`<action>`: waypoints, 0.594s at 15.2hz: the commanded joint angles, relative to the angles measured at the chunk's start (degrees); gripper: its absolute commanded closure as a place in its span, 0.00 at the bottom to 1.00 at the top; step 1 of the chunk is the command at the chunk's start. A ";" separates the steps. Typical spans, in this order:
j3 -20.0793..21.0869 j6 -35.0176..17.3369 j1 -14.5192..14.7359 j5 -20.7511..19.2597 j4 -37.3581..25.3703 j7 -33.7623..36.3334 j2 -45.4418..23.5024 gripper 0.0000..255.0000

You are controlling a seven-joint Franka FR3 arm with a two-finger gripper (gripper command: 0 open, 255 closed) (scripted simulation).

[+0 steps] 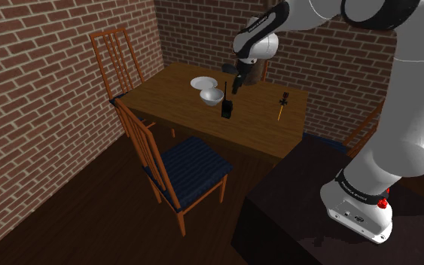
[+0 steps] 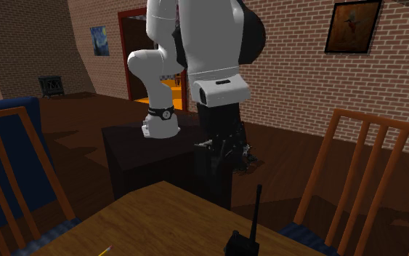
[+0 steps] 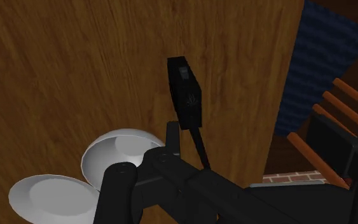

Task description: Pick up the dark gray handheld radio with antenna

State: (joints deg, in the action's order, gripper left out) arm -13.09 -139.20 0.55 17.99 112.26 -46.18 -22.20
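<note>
A dark radio [image 2: 240, 244] stands upright on the wooden table [image 2: 159, 218], with the white arm [image 2: 210, 44] beyond it.

You have one wooden table [image 1: 263, 124] to count from. On the table you see one dark radio [image 1: 226, 110] with a single antenna, one white bowl [image 1: 212, 96], one white plate [image 1: 202, 82] and one thin yellow stick [image 1: 280, 111]. Around the table you can count three wooden chairs [image 1: 117, 56], some of them with blue cushions [image 1: 191, 159]. Beside the table stands one dark stand [image 1: 293, 203] carrying one white arm [image 1: 398, 113]. On the brick walls beyond the table you find two framed pictures [image 2: 351, 25].
</note>
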 commanded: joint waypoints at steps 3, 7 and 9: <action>2.11 -0.39 -2.29 2.81 -8.38 -3.44 -9.24 0.00; 3.52 -0.42 -3.66 3.89 -14.58 -4.91 -15.66 0.00; 3.82 -1.35 -3.85 4.24 -14.71 -5.26 -16.74 0.00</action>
State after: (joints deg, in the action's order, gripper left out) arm -9.44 -140.07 -3.18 22.03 97.61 -51.20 -38.42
